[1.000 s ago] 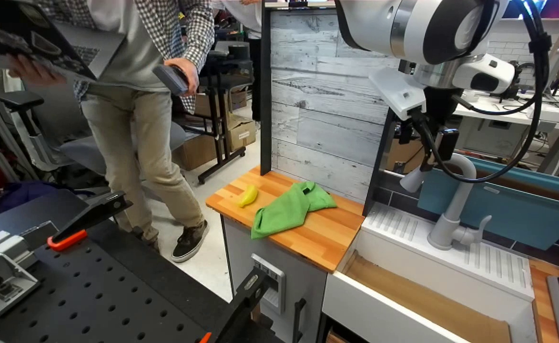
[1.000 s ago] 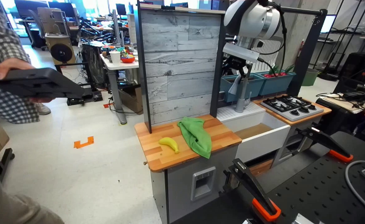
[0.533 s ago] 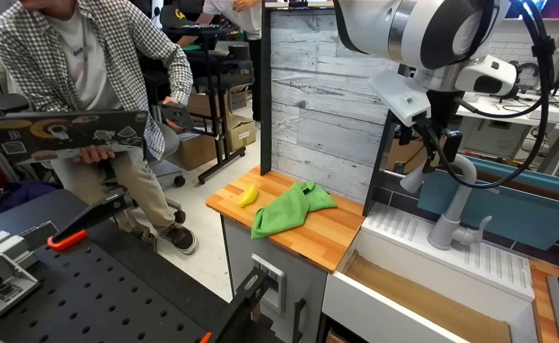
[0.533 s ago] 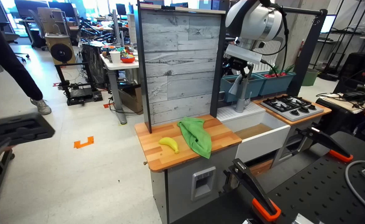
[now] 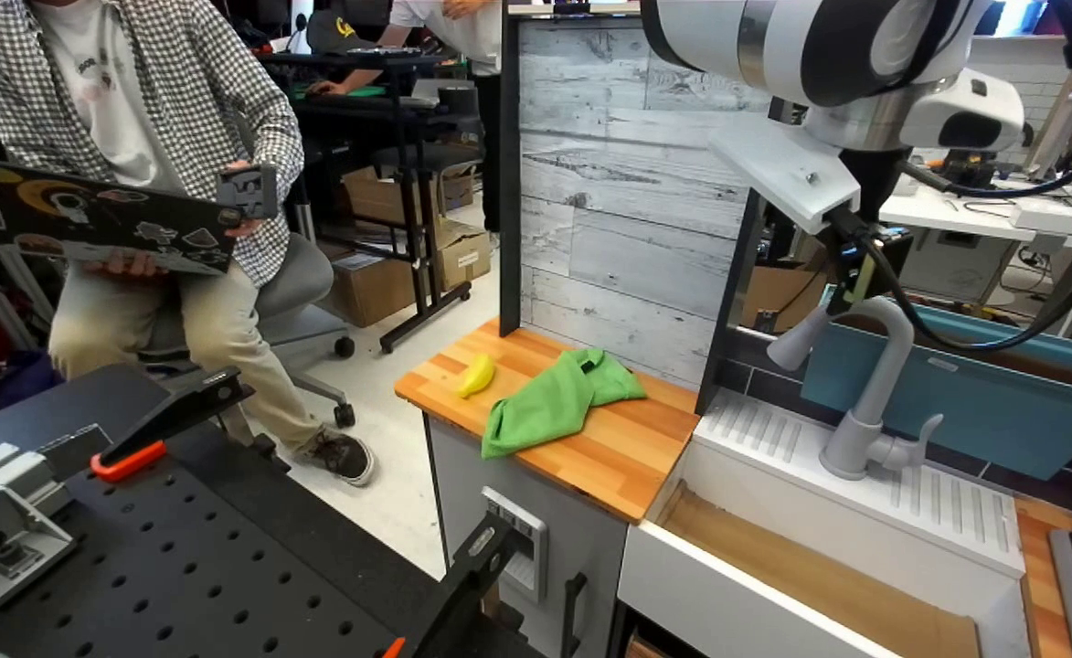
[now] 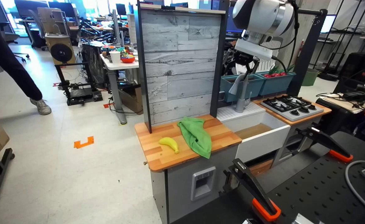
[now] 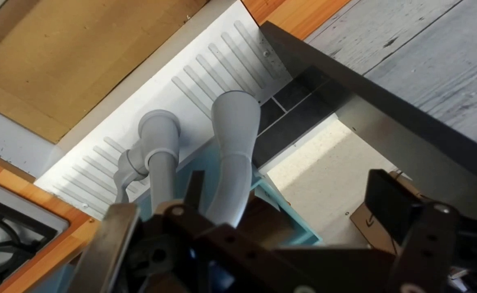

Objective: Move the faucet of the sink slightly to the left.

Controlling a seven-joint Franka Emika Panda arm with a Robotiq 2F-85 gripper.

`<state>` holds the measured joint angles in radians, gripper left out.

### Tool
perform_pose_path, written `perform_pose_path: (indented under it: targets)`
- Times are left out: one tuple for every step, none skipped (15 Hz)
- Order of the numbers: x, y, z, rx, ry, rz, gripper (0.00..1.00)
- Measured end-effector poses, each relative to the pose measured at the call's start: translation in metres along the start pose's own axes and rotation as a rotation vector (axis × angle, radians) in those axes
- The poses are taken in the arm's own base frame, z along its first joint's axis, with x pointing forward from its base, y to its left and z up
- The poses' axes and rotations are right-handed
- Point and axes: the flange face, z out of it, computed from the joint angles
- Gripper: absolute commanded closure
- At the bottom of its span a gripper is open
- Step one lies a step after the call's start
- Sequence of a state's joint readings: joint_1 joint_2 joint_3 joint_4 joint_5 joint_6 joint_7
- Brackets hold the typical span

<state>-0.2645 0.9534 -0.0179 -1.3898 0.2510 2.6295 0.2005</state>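
The light grey faucet (image 5: 875,384) rises from the ridged back ledge of the white sink (image 5: 727,557). Its spout head points toward the wooden counter side. In an exterior view the faucet (image 6: 241,93) stands just below my gripper (image 6: 252,67). My gripper (image 5: 846,288) is at the top of the faucet's arch. In the wrist view the gripper (image 7: 289,187) is open, with its fingers wide apart. The curved spout (image 7: 234,179) lies between the fingers, close to the left finger, with a wide gap to the right finger. Whether the left finger touches it I cannot tell.
Blue-teal planters (image 5: 983,402) stand right behind the faucet. A grey wood-look panel (image 5: 627,201) rises beside the sink. A green cloth (image 5: 554,402) and yellow banana (image 5: 476,376) lie on the wooden counter (image 5: 627,448). A stove (image 6: 291,107) is beyond the sink.
The arm and gripper have shifted to the right in both exterior views, and the gripper has tilted a little. The faucet has not visibly moved. A person in the background has moved and sat down.
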Motion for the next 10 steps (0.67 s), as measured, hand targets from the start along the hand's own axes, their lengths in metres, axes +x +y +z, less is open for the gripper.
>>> perform_pose_path:
  targets:
    - [-0.003, -0.001, -0.009, 0.01, -0.002, -0.018, 0.0]
    - [-0.007, -0.002, -0.017, 0.018, -0.008, -0.041, 0.0]
    - [-0.012, -0.004, -0.027, 0.024, -0.014, -0.063, 0.0]
    - [-0.017, -0.007, -0.037, 0.031, -0.019, -0.089, 0.0]
    - [-0.023, -0.012, -0.047, 0.041, -0.026, -0.115, 0.0]
    - [-0.03, -0.017, -0.057, 0.05, -0.031, -0.141, 0.0]
    - [-0.037, -0.022, -0.066, 0.059, -0.036, -0.164, 0.0]
    - [-0.044, -0.027, -0.074, 0.065, -0.042, -0.189, 0.0]
    - [-0.047, -0.029, -0.08, 0.065, -0.043, -0.196, 0.0]
    - [-0.046, -0.03, -0.081, 0.065, -0.041, -0.197, 0.0]
